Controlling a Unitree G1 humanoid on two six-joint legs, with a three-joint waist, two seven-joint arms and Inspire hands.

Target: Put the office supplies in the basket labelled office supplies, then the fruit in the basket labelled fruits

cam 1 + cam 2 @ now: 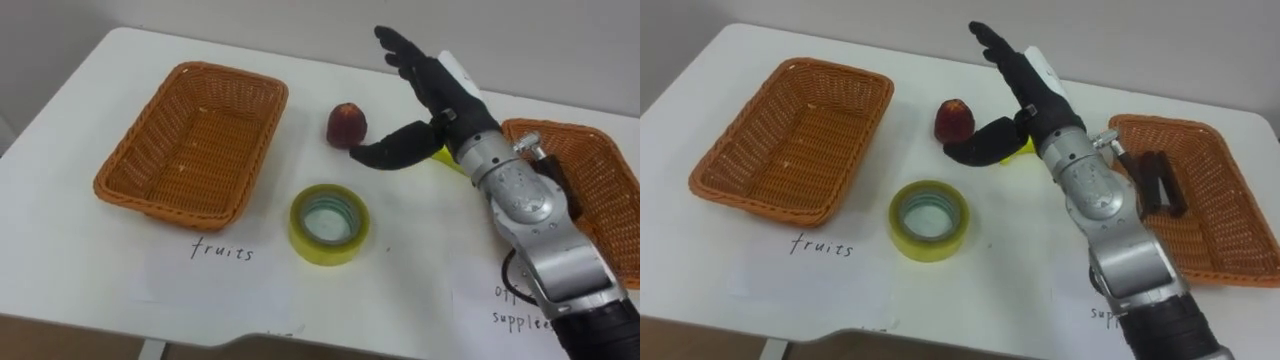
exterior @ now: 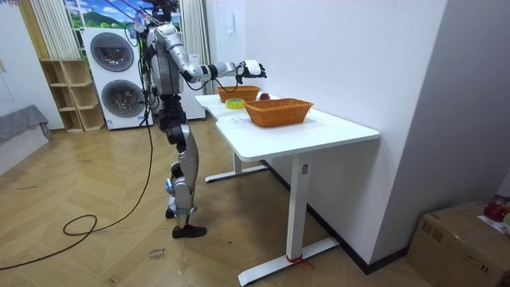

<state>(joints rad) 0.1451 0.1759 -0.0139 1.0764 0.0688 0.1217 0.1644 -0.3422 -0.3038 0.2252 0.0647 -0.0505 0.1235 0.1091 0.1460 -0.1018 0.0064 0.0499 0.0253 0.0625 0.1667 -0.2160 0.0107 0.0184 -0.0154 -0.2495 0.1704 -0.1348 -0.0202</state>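
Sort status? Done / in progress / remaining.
Done: one dark item lies in the right basket. In hand: nothing held; the right hand is open, its thumb by the red fruit on the table. Left: that fruit into the fruits basket, which holds nothing; the tape roll and a yellow item, partly hidden behind the hand, are both on the table.
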